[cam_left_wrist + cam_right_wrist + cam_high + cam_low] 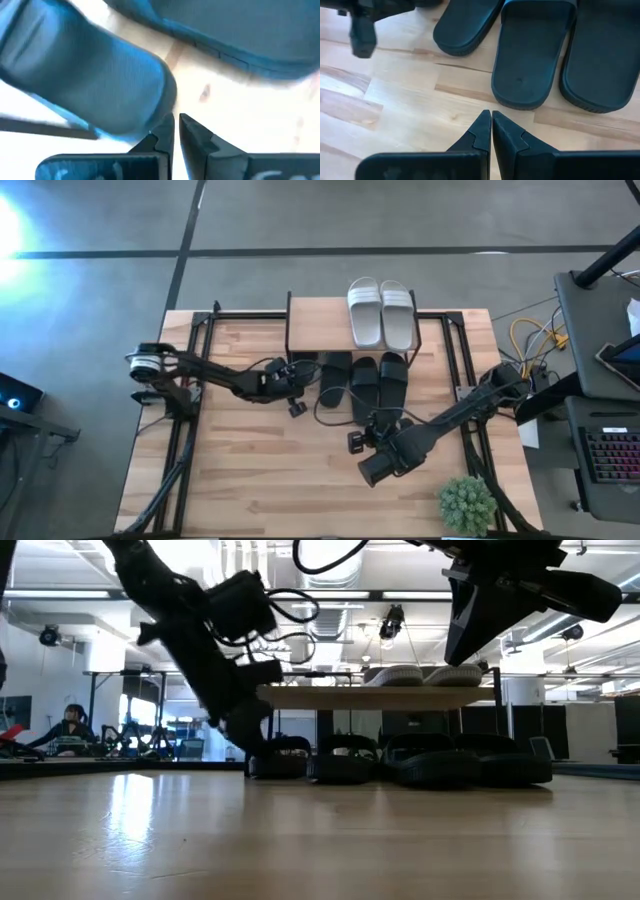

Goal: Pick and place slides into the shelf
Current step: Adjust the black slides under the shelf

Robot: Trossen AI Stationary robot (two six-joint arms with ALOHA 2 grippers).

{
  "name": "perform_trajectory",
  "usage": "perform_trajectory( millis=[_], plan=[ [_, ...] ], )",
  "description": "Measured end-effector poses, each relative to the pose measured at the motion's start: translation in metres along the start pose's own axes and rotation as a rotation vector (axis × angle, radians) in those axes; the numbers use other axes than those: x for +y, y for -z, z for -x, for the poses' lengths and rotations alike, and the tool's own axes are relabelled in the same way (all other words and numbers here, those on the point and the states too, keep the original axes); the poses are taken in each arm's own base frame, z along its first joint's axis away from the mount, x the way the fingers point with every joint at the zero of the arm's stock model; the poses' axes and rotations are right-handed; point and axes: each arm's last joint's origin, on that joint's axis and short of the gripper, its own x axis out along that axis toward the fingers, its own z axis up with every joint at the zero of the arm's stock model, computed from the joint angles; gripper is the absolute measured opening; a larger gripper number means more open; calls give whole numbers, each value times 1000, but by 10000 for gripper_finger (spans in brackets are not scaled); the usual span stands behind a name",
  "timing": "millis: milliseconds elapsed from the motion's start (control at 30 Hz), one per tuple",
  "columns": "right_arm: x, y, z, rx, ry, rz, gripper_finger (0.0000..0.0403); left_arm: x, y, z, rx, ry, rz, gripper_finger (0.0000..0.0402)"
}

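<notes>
Two white slides (366, 310) (398, 315) lie on the shelf's wooden top (318, 320). Three black slides (335, 378) (365, 388) (393, 380) stick out from under it, soles on the table. The low view shows a further black slide (278, 762) at the row's left end. My left gripper (298, 375) (176, 120) is shut, low at that slide's (90, 75) rounded end, with another slide (240, 30) beyond. My right gripper (491, 115) (366, 438) is shut and hovers above the table, near the slides' heels (530, 55). My left gripper is shut with one fingertip (162, 132) right beside the rounded end (155, 107) of the black slide, coming at it low from the table's left. Whether the finger touches the slide, I cannot tell. That slide lies flat on the table.
A green potted plant (467, 502) stands at the table's near right corner. Black metal frame rails (200, 350) (462, 350) run along both sides of the table. Bare wood (270, 470) lies toward the near edge. A seated person (70, 725) shows in the room beyond.
</notes>
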Motion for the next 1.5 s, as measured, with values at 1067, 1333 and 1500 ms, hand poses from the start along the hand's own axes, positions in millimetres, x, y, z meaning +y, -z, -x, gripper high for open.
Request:
perform_trajectory(
  millis=[1067, 1333, 1500],
  plan=[
    [-26, 27, 29, -17, 52, -46, 8, -74, -60, -64, -228, 225, -120, 13],
    [-29, 31, 34, -6, 46, -30, 8, -45, -81, -74, -238, 157, -154, 13],
    [-34, 36, 37, 30, 80, -40, 8, -41, -85, -39, -221, 189, -121, 13]
  ],
)
